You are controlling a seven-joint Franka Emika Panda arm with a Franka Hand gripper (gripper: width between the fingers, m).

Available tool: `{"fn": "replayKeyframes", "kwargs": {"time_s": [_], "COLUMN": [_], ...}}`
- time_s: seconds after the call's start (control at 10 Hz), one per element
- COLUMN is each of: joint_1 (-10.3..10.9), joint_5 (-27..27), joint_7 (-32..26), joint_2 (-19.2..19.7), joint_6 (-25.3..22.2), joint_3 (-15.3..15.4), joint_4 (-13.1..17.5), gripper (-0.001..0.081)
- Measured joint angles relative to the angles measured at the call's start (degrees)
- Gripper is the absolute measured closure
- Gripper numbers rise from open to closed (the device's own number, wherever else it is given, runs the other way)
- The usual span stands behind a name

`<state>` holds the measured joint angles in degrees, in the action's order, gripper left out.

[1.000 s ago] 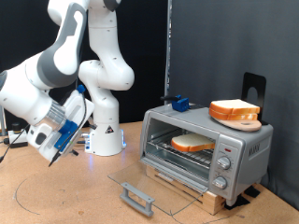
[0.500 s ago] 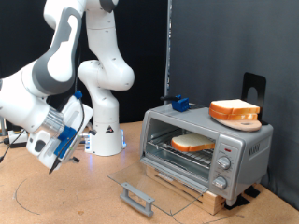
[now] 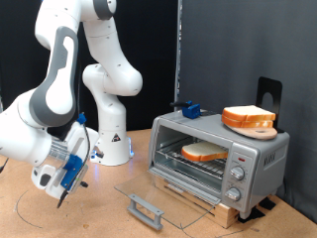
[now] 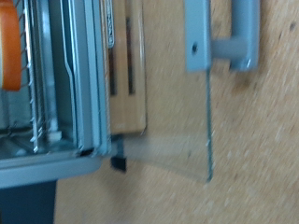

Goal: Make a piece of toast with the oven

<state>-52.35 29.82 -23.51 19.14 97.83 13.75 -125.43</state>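
No legible text or labels anywhere.

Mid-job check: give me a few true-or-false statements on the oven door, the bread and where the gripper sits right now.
1. The oven door is closed. False: the glass door lies folded down flat in front of it, handle outward.
2. A piece of toast lies on the wire rack inside the oven. True.
3. The gripper is holding the slice. False: it hangs low at the exterior view's left, apart from the oven, with nothing seen between its fingers.
4. A round wooden dish with two more slices on it sits on top of the oven. True.
5. The wrist view shows the door's handle and the oven's open front. True.
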Motion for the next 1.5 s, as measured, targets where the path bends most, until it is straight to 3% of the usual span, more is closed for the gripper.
{"fn": "replayKeyframes", "kwargs": {"time_s": [0.1,0.4,0.7,0.9,1.2,1.5], "joint_1": [-0.12,-0.07,0.05,0.18,0.59,0.69], "joint_5": [1.13,0.71,0.46,0.32,-0.89,-0.21], "joint_7": [-2.66,-3.01,-2.95,-3.42,-4.91,-6.13], "joint_2": [0.28,4.63,9.73,10.97,10.44,8.49], "joint_6": [2.89,9.2,9.51,7.33,5.61,7.44], "joint_3": [0.0,-0.23,-0.18,0.65,2.3,4.42], "joint_4": [-0.82,-0.9,0.82,0.44,-3.84,-9.88], "gripper": [0.0002,0.0002,0.0002,0.0002,0.0002,0.0002]}}
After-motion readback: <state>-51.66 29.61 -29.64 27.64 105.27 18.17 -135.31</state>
